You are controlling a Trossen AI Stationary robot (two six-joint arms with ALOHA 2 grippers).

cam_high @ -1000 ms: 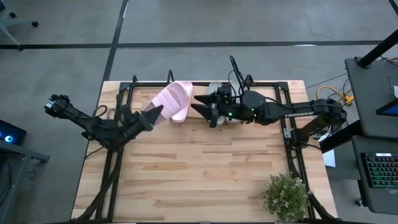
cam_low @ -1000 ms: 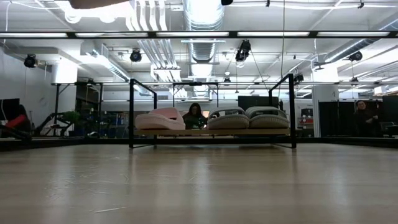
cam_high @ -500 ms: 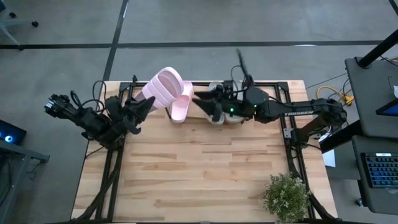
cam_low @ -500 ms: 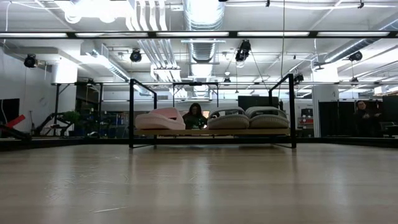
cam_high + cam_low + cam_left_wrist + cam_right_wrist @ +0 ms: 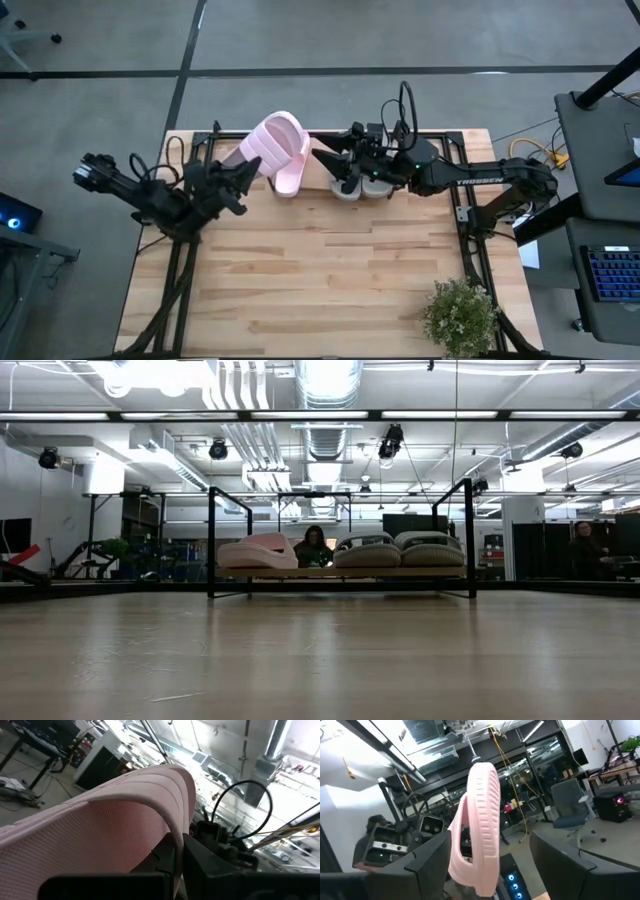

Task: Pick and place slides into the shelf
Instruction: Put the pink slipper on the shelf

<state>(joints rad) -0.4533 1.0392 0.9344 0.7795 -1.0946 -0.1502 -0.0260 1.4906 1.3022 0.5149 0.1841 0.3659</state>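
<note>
My left gripper (image 5: 255,168) is raised over the table's far left part and is shut on a pale pink slide (image 5: 277,138), held in the air. The other pink slide (image 5: 291,178) lies sole down on the shelf (image 5: 340,572). It is also seen as the leftmost slide on the board (image 5: 258,550). Two light grey slides (image 5: 367,553) (image 5: 430,549) rest to its right. My right gripper (image 5: 326,170) hovers open over the shelf, pointing left at the held slide (image 5: 482,820) without touching it. Neither gripper shows in the low view. My left gripper (image 5: 177,855) pinches the pink slide's rim (image 5: 172,827) between its two fingers, coming slantwise from the table's left and near side. The slide is lifted clear of table and shelf and stands tilted up on edge (image 5: 277,138) above the fingers.
The shelf's black uprights (image 5: 211,540) (image 5: 469,535) stand at the far edge. A potted plant (image 5: 460,315) sits at the near right corner. The wooden tabletop (image 5: 320,270) spreads in front of the shelf. People (image 5: 313,545) sit in the room behind.
My left gripper has risen and swung the pink slide toward the far edge, first leftward and then back a little to the right. The slide has turned from lying flatter to standing up on edge. My right arm has drawn slightly toward the far edge and stays open.
</note>
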